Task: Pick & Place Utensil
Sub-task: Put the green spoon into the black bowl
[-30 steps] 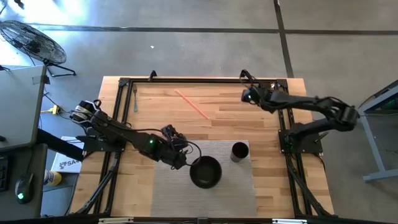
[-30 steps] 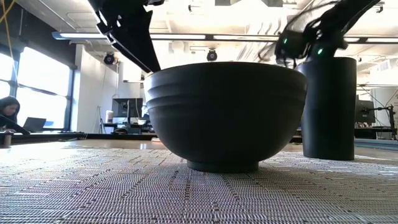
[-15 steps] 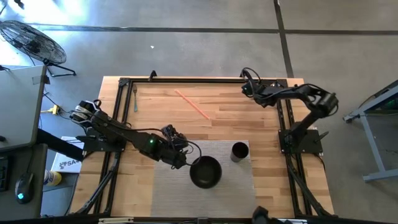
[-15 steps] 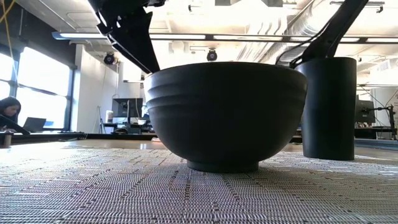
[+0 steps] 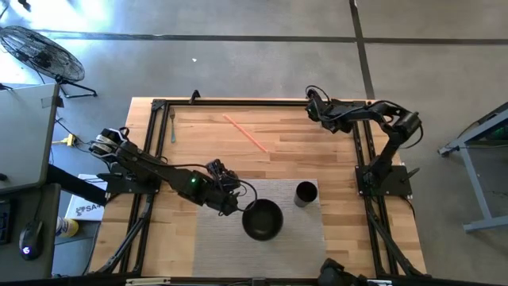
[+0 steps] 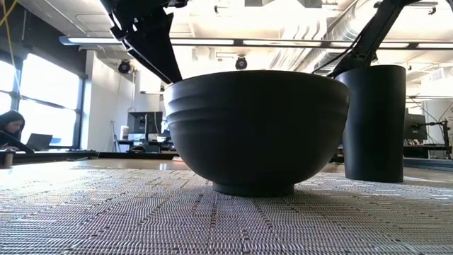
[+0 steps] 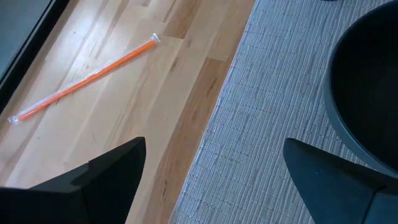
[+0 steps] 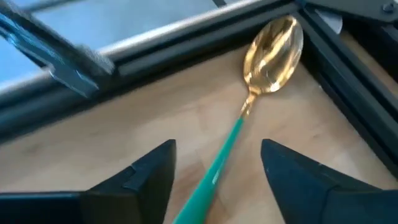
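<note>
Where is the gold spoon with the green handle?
The spoon lies on the wooden table's far right corner, against the black frame, with the right gripper open just above its handle.

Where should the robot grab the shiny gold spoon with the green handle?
Probably on the green handle, coming straight down from above. The spoon lies flat on the table, its wide gold bowl tucked into the black frame's corner, and the slim handle already sits between the right gripper fingers.

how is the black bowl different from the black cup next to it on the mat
The bowl is wide and rounded, with ridged bands under its rim and a small foot; the cup is narrow, straight-sided and smooth. The cup stands taller than the bowl. Both are matte black, upright, and sit apart on the woven mat.
</note>
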